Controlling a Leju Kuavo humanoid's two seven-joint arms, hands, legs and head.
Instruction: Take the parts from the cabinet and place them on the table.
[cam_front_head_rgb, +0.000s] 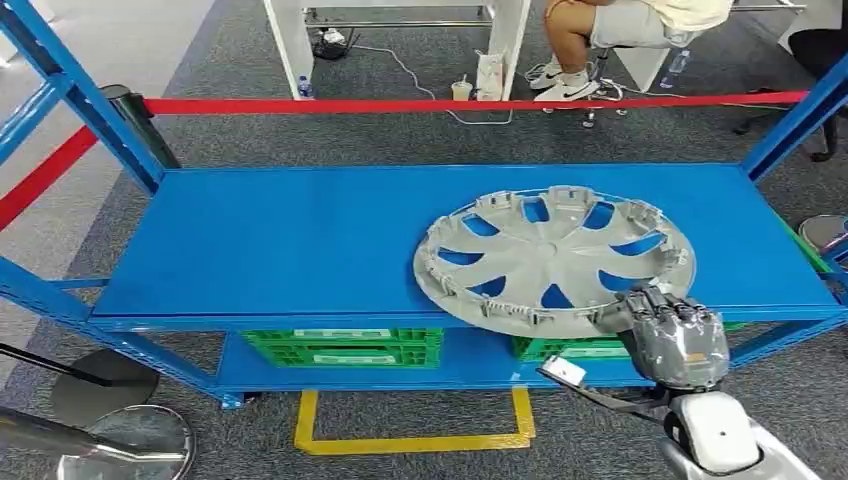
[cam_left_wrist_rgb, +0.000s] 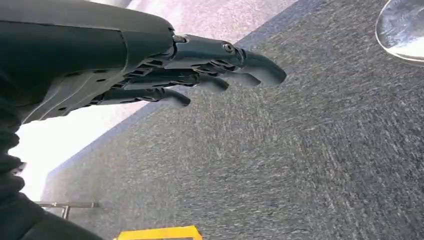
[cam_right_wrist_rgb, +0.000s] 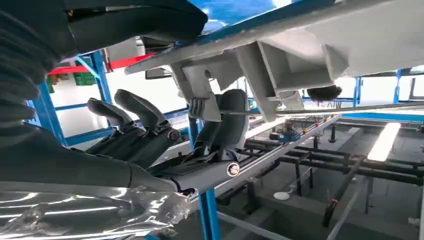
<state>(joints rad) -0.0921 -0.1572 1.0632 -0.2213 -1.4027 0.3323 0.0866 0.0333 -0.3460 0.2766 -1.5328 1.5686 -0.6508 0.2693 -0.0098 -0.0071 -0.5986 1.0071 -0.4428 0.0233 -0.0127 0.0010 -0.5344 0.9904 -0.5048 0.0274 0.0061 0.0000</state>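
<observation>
— What is the right robot hand (cam_front_head_rgb: 672, 335) doing?
— It is gripping the near rim of the grey hubcap (cam_front_head_rgb: 556, 260), thumb underneath and fingers (cam_right_wrist_rgb: 227, 122) curled over the edge.
— And the left robot hand (cam_left_wrist_rgb: 150, 70)?
— It is hanging over grey carpet (cam_left_wrist_rgb: 300, 150), fingers loosely apart and holding nothing.
— Where is the hubcap sitting?
— It is lying on the blue shelf (cam_front_head_rgb: 300, 240), overhanging the front edge. Green crates (cam_front_head_rgb: 345, 347) are sitting below, and a red barrier tape (cam_front_head_rgb: 450, 104) is running behind
</observation>
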